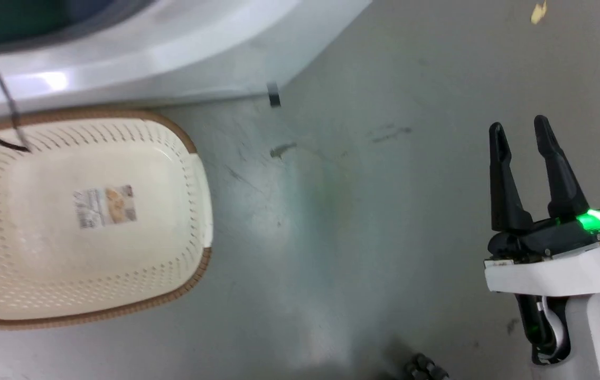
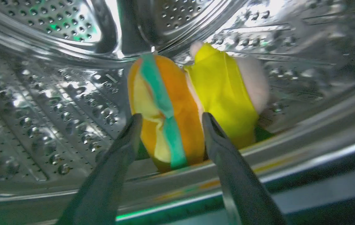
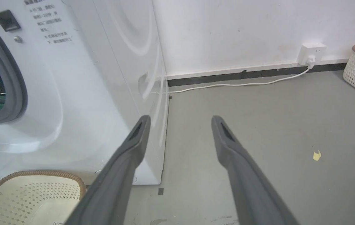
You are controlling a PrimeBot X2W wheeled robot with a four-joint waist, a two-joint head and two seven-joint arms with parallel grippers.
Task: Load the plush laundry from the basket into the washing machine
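Fingers (image 2: 118, 162) of the left gripper (image 2: 171, 117) reach inside the washing machine (image 3: 96, 78), with the shiny perforated drum (image 2: 55, 103) curving all round them. This gripper is spread wide, and the plush laundry (image 2: 177, 93) sits right at its tips. The orange burger body with its green stripe lies in the gap between the two tips. The yellow shirt and pale peach head lie beyond the finger on the right of the wrist view. The toy seems to rest on the drum wall just inside the front lip. From this angle I cannot say for sure whether the tips touch it, but they do not look pressed into it.

The right gripper (image 1: 519, 126) hangs outside the machine over grey floor (image 1: 358, 211). Its two dark fingers are parted with nothing between them, and a green light (image 1: 598, 221) glows at its base. The basket (image 1: 41, 253) stands well off to this gripper's left, close against the front of the washing machine, with a label (image 1: 104, 206) stuck on its floor. A thin black cable (image 1: 4, 95) crosses the basket's far rim. Ahead of the right gripper and a little to its right, a small yellow scrap (image 3: 316, 155) lies on the floor. Farther on, a white cable (image 3: 243, 83) runs along the foot of the wall to a wall socket (image 3: 313, 53).
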